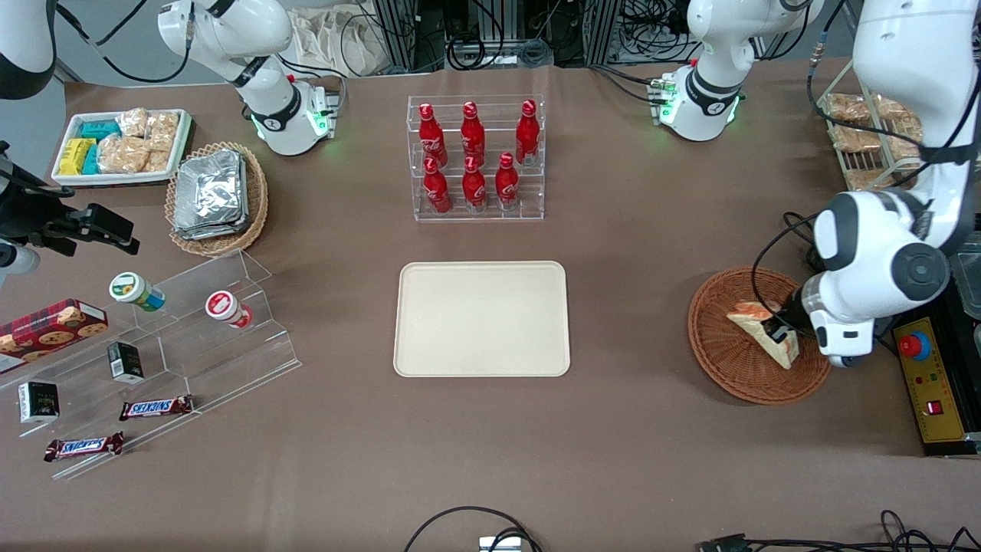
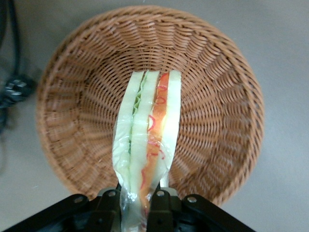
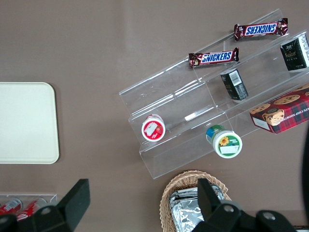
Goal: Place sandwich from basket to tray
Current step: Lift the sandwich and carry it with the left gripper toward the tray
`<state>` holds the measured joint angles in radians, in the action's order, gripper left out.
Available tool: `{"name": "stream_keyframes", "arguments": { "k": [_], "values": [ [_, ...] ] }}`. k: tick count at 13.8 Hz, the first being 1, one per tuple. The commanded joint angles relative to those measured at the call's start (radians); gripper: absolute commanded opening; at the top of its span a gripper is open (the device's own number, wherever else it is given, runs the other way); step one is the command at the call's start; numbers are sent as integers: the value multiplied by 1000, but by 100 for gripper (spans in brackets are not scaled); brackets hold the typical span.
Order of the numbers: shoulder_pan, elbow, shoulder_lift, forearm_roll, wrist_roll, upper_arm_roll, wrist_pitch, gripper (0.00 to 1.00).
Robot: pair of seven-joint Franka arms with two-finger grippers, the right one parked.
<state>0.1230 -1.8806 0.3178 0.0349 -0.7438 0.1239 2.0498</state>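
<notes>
The sandwich (image 1: 766, 331) (image 2: 147, 145), a plastic-wrapped wedge of pale bread with green and orange-red filling, stands on edge inside the reddish-brown wicker basket (image 1: 716, 356) (image 2: 217, 96) toward the working arm's end of the table. My gripper (image 1: 780, 335) (image 2: 136, 203) reaches down into the basket and is shut on the sandwich, a black finger pressing each bread face. Whether the wedge still touches the basket floor is not visible. The beige tray (image 1: 483, 318) (image 3: 24, 123) lies bare at the table's middle.
A clear rack of red bottles (image 1: 475, 157) stands farther from the camera than the tray. A box with a red button (image 1: 923, 383) lies beside the basket. Stepped acrylic shelves with snacks (image 1: 153, 360), a tan basket of foil packets (image 1: 218, 195) and a white snack tray (image 1: 123, 146) sit toward the parked arm's end.
</notes>
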Motion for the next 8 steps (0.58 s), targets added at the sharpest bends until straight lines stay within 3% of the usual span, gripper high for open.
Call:
{"name": "stream_keyframes", "arguments": {
  "k": [1,5,8],
  "values": [
    [-11,191,-16,0,81,46,-254,0],
    [-57,345,-16,0,78,170,-373,2],
    [-190,373,27,19,81,195,-358,8]
  ]
}}
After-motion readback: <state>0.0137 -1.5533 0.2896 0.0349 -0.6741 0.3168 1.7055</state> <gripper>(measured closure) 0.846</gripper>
